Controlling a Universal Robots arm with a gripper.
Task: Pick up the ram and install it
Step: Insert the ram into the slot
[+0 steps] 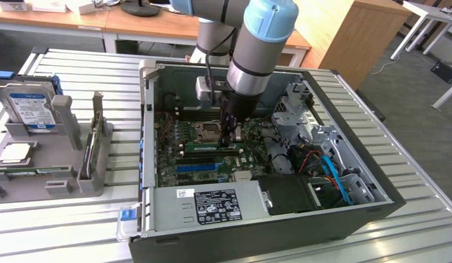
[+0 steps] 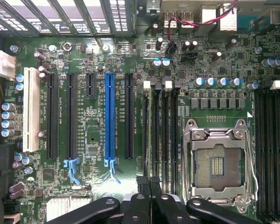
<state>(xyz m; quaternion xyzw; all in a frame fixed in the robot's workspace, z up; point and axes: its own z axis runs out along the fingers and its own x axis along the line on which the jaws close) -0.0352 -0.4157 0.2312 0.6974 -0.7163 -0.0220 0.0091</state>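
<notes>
In the open computer case, the ram stood on edge in a motherboard slot. Its long axis ran across the exterior view, left to right. The gripper was pinched narrowly on its top edge, near its right end in that view.

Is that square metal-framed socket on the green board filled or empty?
Empty: the socket shows bare contacts in its middle, with no chip seated in it.

Wooden desks, grey floor
</notes>
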